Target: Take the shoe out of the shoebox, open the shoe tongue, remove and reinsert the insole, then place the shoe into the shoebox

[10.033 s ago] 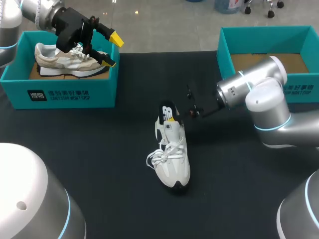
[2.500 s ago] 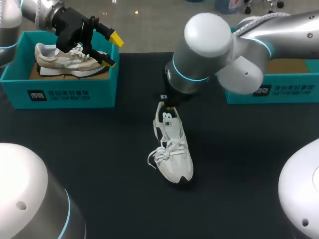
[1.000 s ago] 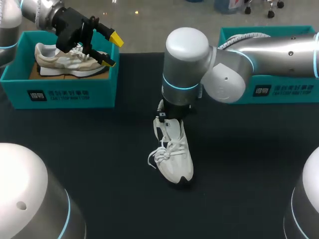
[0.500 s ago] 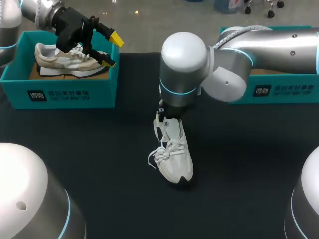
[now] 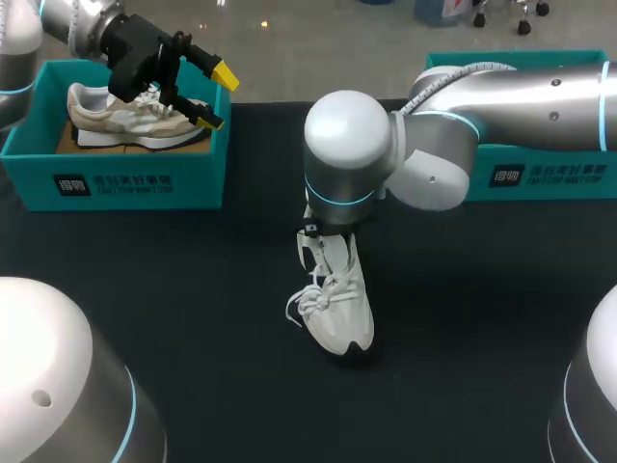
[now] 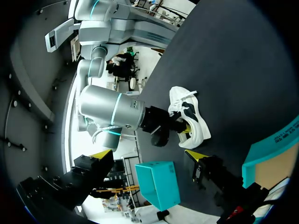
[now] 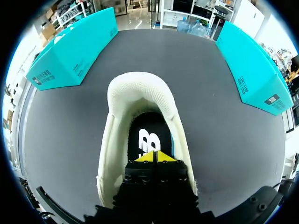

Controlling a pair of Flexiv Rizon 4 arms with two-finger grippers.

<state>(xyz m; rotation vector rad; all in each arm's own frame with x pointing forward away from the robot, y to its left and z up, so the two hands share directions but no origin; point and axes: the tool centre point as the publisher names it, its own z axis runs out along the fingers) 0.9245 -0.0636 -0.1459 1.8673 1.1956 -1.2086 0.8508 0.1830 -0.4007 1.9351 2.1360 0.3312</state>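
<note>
Two shoes, two shoeboxes and two arms show in the head view. The white sneaker [image 5: 337, 299] lies near the middle of the tabletop [image 5: 193, 318], its toe toward the near edge. The beige sneaker [image 5: 135, 116] sits in the left shoebox [image 5: 135, 178] at the far left corner. The right shoebox [image 5: 540, 174] stands at the far right corner, and it looks empty as far as the arm lets me see. Ten seconds ago the right arm [image 5: 352, 159] was off toward the right edge. It has since swung over the white sneaker's heel and sunk lower in the last moments, and the sneaker has hardly moved. The left gripper [image 5: 218, 97] has not moved: it hangs over the beige sneaker, its fingers spread with nothing between them.

One white sneaker shows in the left wrist view, out on the tabletop with the right arm's wrist at its heel. The left arm's own fingers stand wide apart.

One insole [image 7: 149, 137], black, lies in the white sneaker in the right wrist view. The right gripper [image 7: 154, 157] is down in the shoe opening, its yellow tips pressed together on this insole. I judge the insole step is in hand. I cannot tell if the tips pinch the insole or press it flat.
</note>
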